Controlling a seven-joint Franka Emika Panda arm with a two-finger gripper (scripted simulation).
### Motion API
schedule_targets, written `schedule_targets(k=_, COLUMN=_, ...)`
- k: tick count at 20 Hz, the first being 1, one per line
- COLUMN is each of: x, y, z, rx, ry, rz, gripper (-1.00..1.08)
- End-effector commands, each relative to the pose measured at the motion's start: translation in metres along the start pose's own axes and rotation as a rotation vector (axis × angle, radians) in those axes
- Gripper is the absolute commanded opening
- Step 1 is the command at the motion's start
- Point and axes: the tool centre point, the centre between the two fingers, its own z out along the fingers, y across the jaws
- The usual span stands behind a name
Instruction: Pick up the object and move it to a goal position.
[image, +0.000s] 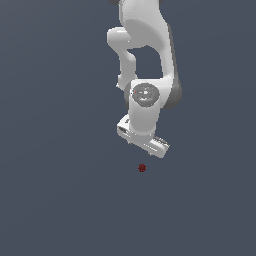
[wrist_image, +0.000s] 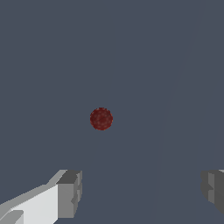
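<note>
While hovering above the object (image: 142, 168), end effector (image: 144, 145) wide apart, holding nothing

place: simulated scene | evidence: flat featureless grey-blue ground (image: 50, 200), rendered white arm (image: 145, 40)

No legible text or markings.

White Panda arm (image: 145, 45) with rounded glossy links, dark grey joint bands and a grey circular end cap; boxy white gripper (image: 142, 145) bearing grey blocky fingers (wrist_image: 70, 192)
</note>
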Motion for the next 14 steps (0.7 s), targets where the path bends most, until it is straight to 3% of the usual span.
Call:
schedule_targets(k=1, x=0.003, y=-0.003, z=0.004, rx=0.001, ry=0.002, rz=0.069, gripper=1.0)
schedule_targets(k=14, x=0.018, y=-0.018, z=0.027, rx=0.004, ry=0.018, rz=0.417, gripper=1.0)
